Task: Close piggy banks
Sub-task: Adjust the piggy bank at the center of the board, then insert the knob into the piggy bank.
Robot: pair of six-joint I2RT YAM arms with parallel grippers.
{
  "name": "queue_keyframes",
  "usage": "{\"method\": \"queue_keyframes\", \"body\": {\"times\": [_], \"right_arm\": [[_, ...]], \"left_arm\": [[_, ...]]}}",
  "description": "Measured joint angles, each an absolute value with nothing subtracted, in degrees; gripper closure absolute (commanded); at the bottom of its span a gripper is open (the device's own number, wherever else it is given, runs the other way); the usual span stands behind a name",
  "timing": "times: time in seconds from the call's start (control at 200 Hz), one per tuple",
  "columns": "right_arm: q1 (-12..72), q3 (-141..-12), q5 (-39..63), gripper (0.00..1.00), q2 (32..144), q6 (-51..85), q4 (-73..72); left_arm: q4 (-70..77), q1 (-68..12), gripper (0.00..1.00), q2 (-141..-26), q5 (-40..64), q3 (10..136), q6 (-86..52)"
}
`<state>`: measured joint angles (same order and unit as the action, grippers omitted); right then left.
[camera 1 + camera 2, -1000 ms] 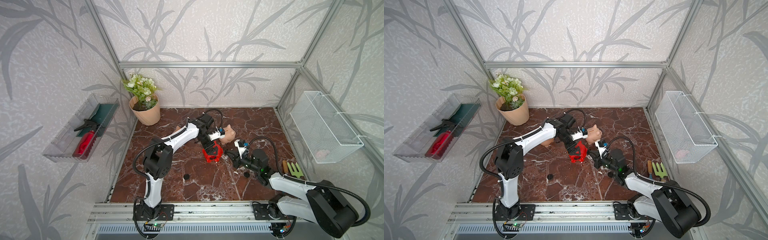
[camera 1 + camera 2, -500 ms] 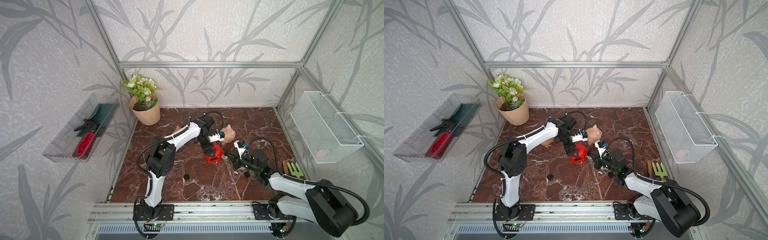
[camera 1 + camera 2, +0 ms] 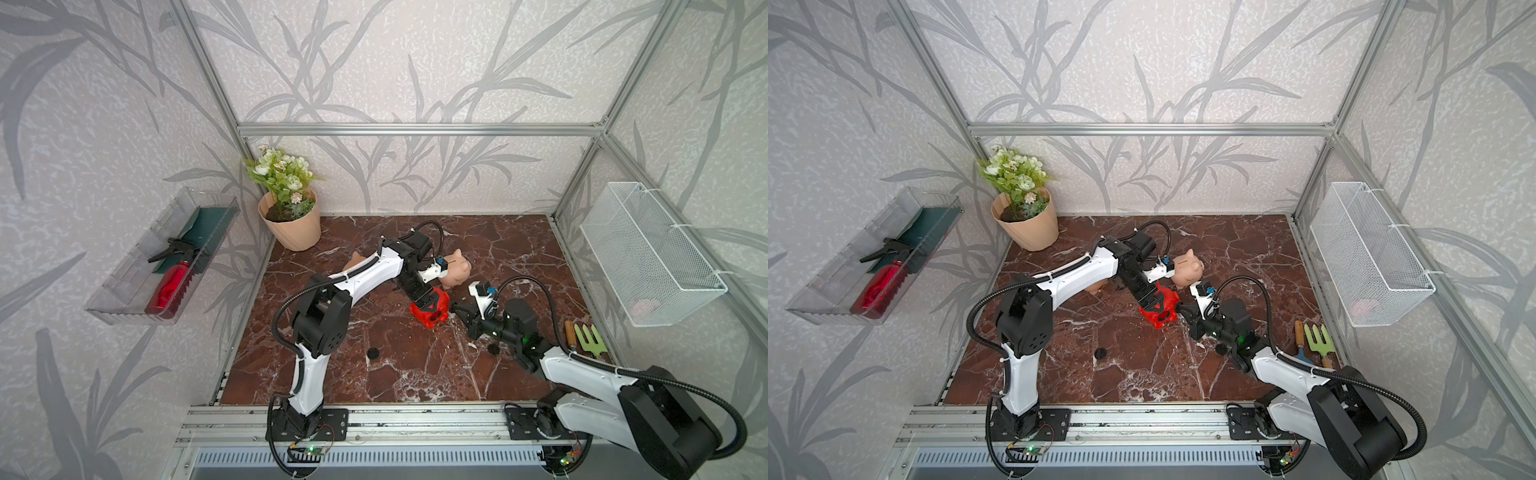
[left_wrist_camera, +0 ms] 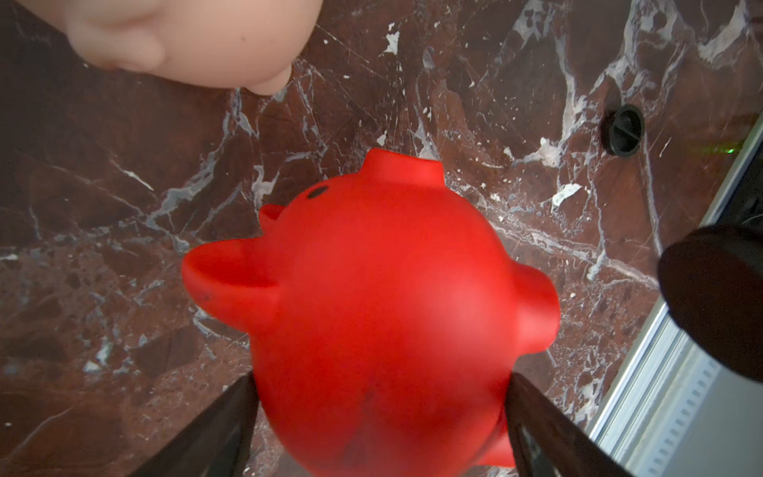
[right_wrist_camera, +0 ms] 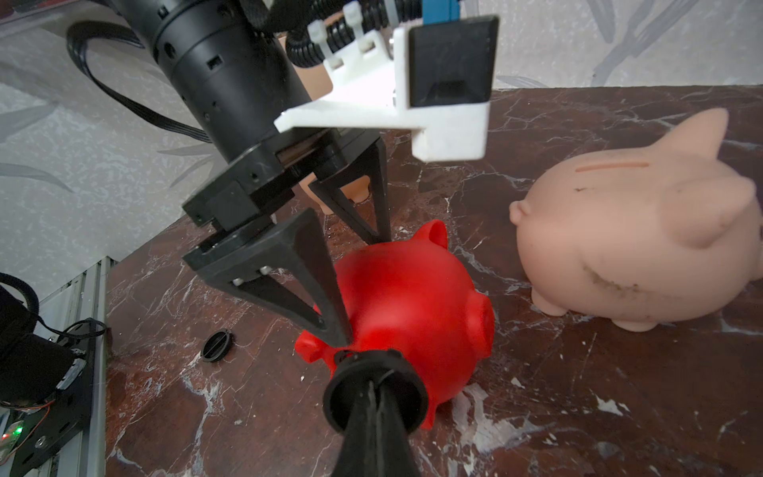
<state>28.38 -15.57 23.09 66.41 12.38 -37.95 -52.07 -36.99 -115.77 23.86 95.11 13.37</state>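
A dark red, marble-veined tabletop (image 3: 415,374) is sitting inside an aluminium frame with leaf-patterned walls. Near the tabletop's middle the red piggy bank (image 3: 430,309) (image 5: 408,297) is lying tipped, its legs pointing toward the right gripper (image 3: 455,309) (image 5: 373,384). The left gripper (image 3: 424,297) (image 4: 382,376) is reaching down over it, and its fingers (image 4: 231,429) are pressing on both flanks, clamping the pig. The right gripper's jaws are pinching a black disc (image 5: 351,384) and holding it up at the pig's underside. Whether disc and pig are touching cannot be told.

Just behind, toward the back edge, a peach piggy bank (image 3: 457,270) (image 5: 636,247) is standing upright, slot upward. A second peach piggy bank (image 3: 1096,286) is showing partly behind the left arm. One loose disc (image 3: 373,353) is lying toward the front edge, and another loose disc (image 3: 493,349) is lying beside the right arm.
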Motion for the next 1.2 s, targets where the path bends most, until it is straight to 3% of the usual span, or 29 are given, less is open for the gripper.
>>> {"method": "queue_keyframes", "body": {"times": [0.425,1.2], "right_arm": [[29.23,-13.26,22.85,1.0,73.23,10.92,-43.62],[35.05,-13.21,16.29,1.0,82.35,-2.33,-52.82]], "left_arm": [[-48.51,-36.95,0.13,-113.38,29.17,90.13,1.5],[-47.59,-36.16,0.13,-115.5,32.45,92.01,-0.12]]}}
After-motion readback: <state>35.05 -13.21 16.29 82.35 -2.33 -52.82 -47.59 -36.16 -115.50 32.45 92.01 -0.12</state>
